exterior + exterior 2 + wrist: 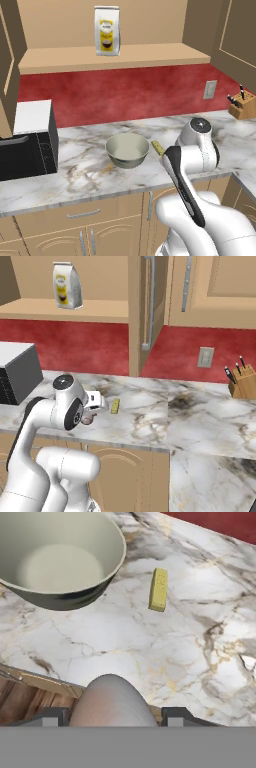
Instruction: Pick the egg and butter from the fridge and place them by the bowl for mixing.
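Note:
The cream-grey bowl (127,149) (60,562) stands on the marble counter (90,175). Just to its right lies the butter (158,147) (115,405) (159,589), a pale-yellow stick flat on the marble and apart from the bowl. In the hand view my gripper (114,717) hovers over the counter's front edge, short of the bowl and butter, shut on the egg (111,699), a greyish-tan ball between the fingertips. From the right base view the hand (92,406) sits low, left of the butter. The fridge is out of view.
A black appliance with a white top (27,142) stands at the counter's left. A knife block (242,107) (241,381) is at the far right. A bag (107,31) sits on the shelf above. Bare marble spreads right of the butter.

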You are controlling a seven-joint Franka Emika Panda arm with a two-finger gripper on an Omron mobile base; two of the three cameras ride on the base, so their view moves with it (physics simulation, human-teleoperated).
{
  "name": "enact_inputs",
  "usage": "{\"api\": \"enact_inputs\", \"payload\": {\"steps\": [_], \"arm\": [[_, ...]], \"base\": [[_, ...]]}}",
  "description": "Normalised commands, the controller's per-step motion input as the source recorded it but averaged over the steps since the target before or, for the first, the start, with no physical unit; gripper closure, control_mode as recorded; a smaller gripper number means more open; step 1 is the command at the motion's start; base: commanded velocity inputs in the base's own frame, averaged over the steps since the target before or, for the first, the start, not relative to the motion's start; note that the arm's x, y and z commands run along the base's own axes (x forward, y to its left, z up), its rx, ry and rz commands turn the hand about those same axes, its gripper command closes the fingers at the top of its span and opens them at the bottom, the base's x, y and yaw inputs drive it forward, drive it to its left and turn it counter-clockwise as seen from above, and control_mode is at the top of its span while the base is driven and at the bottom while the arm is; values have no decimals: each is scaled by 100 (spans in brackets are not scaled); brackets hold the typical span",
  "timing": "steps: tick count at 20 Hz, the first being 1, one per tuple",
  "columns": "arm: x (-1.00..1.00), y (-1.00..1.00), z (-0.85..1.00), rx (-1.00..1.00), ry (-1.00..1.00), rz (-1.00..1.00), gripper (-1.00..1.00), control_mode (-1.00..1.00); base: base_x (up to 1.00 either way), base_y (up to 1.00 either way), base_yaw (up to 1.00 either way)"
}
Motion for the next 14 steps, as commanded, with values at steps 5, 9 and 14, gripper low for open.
{"api": "enact_inputs", "payload": {"steps": [5, 9, 14], "arm": [[0, 0, -4, 15, -9, -7, 100, -100], [0, 0, -7, 21, -10, -6, 100, -100], [0, 0, -1, 8, -3, -1, 100, -100]], "base": [[0, 0, 0], [0, 0, 0], [0, 0, 0]]}}
